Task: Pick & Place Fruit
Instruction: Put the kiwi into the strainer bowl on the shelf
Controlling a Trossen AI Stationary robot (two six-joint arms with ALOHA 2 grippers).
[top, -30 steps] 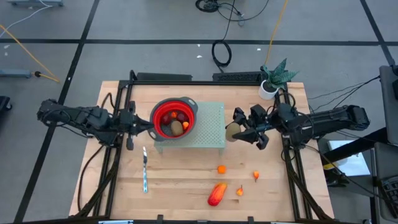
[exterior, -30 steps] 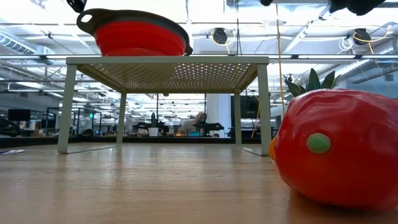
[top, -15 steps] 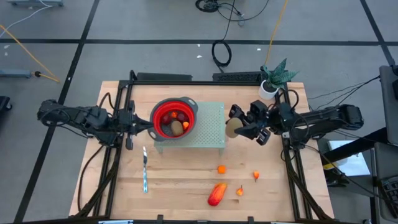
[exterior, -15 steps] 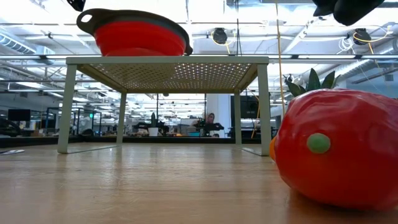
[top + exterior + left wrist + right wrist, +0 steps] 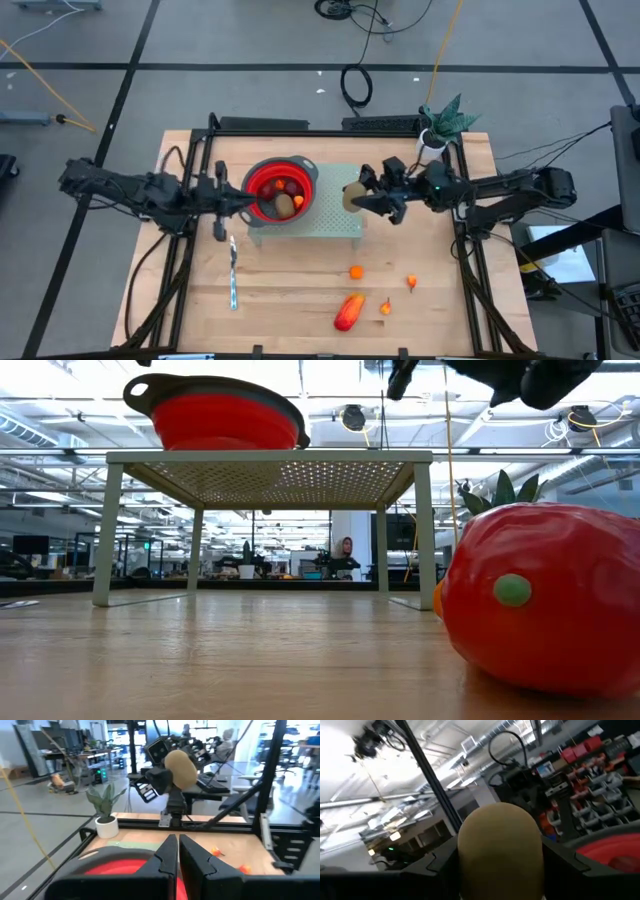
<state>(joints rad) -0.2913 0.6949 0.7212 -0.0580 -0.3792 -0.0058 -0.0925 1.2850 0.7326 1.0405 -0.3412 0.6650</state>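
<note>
The red bowl (image 5: 280,189) with its grey rim stands on a pale green perforated rack (image 5: 340,215). It holds a brown-green oval (image 5: 285,205), a dark-red round fruit (image 5: 286,186) and an orange piece. My right gripper (image 5: 362,196) holds a tan-brown oval fruit (image 5: 353,195) above the rack's right part. My left gripper (image 5: 238,202) is shut above the bowl's left rim. Three small orange pieces (image 5: 356,271) and a longer red-orange fruit (image 5: 348,312) lie on the table's near side. That larger fruit (image 5: 545,600) fills the right of the low view. My left gripper is shut on nothing above the red bowl's grey rim (image 5: 125,870) at its left handle tab, coming from the table's left; the bowl stays seated on the rack. My right gripper pinches the oval fruit (image 5: 500,850) between its two fingers (image 5: 440,865), coming roughly level from the table's right. The fruit is lifted clear above the rack.
A slim silver knife (image 5: 232,272) lies on the wood left of the loose fruit. A small potted plant (image 5: 440,125) stands at the far right corner. Black frame rails run along the table's left, right and far edges.
My right gripper has carried the oval fruit toward the table's left, from beside the rack's right edge to above the rack, nearer the bowl. My left gripper has edged slightly toward the bowl. Bowl and loose fruit have stayed put.
</note>
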